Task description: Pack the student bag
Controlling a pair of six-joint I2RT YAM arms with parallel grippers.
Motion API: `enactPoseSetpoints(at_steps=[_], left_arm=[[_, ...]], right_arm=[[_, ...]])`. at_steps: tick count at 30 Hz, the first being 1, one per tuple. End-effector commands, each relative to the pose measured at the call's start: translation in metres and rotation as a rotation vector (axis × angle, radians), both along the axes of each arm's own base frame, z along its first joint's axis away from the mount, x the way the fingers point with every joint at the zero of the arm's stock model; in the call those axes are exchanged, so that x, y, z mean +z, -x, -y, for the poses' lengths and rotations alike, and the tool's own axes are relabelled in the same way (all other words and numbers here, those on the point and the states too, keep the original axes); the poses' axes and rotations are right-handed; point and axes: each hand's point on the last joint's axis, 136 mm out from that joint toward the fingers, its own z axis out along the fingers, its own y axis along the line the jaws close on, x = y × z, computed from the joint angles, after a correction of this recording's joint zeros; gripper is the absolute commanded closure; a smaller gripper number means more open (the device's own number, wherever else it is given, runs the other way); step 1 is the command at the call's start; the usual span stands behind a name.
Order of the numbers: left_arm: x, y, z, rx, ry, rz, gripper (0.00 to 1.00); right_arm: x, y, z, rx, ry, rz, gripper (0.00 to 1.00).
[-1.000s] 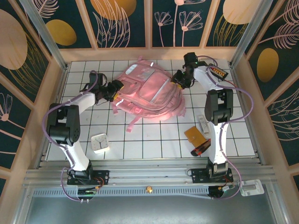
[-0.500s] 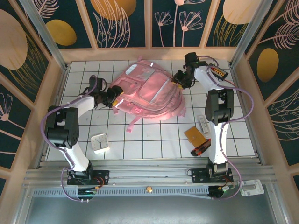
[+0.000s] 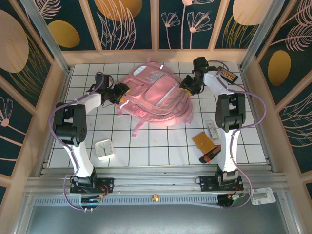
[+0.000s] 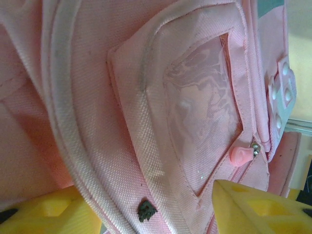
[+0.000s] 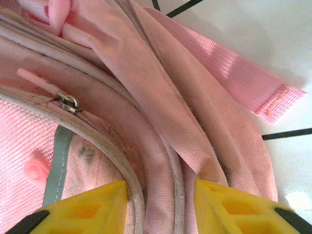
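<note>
Here's the large pink backpack (image 3: 156, 97), flat on the white gridded table (image 3: 161, 146). Right gripper (image 3: 187, 86) is at the backpack's right edge, yellow fingers (image 5: 92, 204) apart on either side of its piped seam (image 5: 161, 195). Left gripper (image 3: 118, 92) is on the backpack's left side, jaws spread against the fabric; gripping or not, can't tell. The backpack's markings are too small to read.

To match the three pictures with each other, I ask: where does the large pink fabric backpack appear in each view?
Top external: the large pink fabric backpack lies at the upper centre, on the white tiled table.
Left wrist: close up, with its glossy pocket right of centre.
Right wrist: it lies across the left and centre.
Shared landmark: its pale reflective strips.
</note>
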Motion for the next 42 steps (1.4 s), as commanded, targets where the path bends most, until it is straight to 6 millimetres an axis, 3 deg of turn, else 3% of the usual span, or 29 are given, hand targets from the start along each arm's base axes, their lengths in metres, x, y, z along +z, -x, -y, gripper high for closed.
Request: enactPoseSetpoints(at_steps=[1,4,5,8,10,14,18,22,24,27,32,34,38,42], left_arm=[[-0.005,-0.004,-0.004,0.015,0.000,-0.006,0.43],[-0.009,0.001,-0.004,0.023,0.010,-0.011,0.49],[-0.009,0.002,-0.003,0.024,0.018,-0.010,0.56],[-0.009,0.003,-0.001,0.026,0.041,-0.011,0.85],[-0.007,0.004,0.000,0.029,0.059,-0.006,0.97],[0.002,0.010,0.002,0.040,0.093,0.010,1.00],[0.014,0.018,0.002,0.062,0.118,0.035,1.00],[0.019,0.025,0.005,0.073,0.145,0.044,1.00],[0.020,0.027,0.006,0.078,0.157,0.044,1.00],[0.025,0.029,0.007,0.095,0.181,0.055,1.00],[0.034,0.034,0.005,0.107,0.181,0.069,1.00],[0.038,0.043,0.003,0.114,0.184,0.073,1.00],[0.037,0.055,0.005,0.127,0.206,0.068,1.00],[0.039,0.066,0.015,0.120,0.228,0.065,1.00]], right_arm=[[0.029,0.005,0.008,-0.019,0.001,0.049,0.59],[0.047,0.007,0.005,-0.017,-0.013,0.090,0.57],[0.054,0.008,0.004,-0.014,-0.009,0.108,0.50],[0.080,0.012,-0.002,0.012,0.023,0.194,0.21],[0.099,0.018,-0.009,0.030,0.052,0.263,0.02],[0.121,0.041,-0.036,0.116,0.007,0.321,0.01],[0.112,0.097,-0.090,0.359,-0.153,0.248,0.01],[0.088,0.166,-0.134,0.609,-0.240,0.126,0.01],[0.071,0.185,-0.146,0.675,-0.251,0.074,0.01],[0.041,0.195,-0.156,0.717,-0.223,-0.008,0.02],[-0.018,0.182,-0.137,0.616,-0.080,-0.100,0.03],[-0.029,0.158,-0.111,0.497,-0.030,-0.101,0.03],[-0.033,0.118,-0.067,0.283,-0.020,-0.086,0.04],[-0.022,0.080,-0.045,0.215,-0.010,-0.019,0.05]])
